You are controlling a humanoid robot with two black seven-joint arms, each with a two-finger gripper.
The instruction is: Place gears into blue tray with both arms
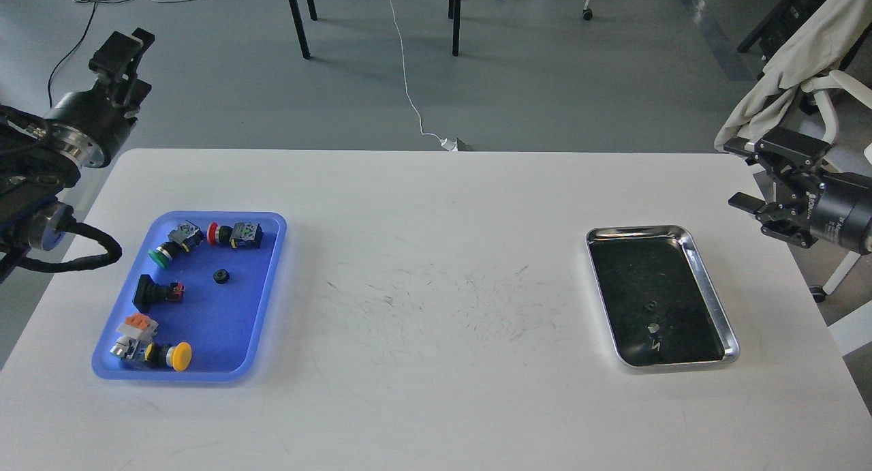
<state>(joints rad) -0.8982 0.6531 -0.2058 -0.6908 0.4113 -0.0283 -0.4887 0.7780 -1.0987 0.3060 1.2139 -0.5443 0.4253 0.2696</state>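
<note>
Head view: a white table [436,266] fills most of the frame, with a blue tray [266,280] on its left side and a shiny silver metal tray [708,280] with a dark inside on its right; the two trays are well apart. One small black gear [220,276] lies flat in the blue tray, right of its middle, clear of the switches around it; a second small dark round part, possibly another gear [650,306], sits in the silver tray near its centre, though it is too small and dark against the tray's inside to be sure. The blue tray also holds coloured push-button switches: a green one [165,250] and a red one [228,234] along the far rim, a black one [157,292] at the left side, and a yellow one [167,356] at the near corner beside an orange-and-white block [136,326].

The left gripper [121,48] is raised off the table's far left corner, over the floor, pointing up and away; it is well apart from the blue tray and the gear in it; its fingers are seen end-on and dark, so I cannot tell how far they are parted, and nothing shows in its hold. The right gripper [759,178] hovers at the table's right edge, just beyond the silver tray's far right corner; its two fingers stand spread wide with nothing between them; it is near the silver tray but touches neither tray nor gear.
</note>
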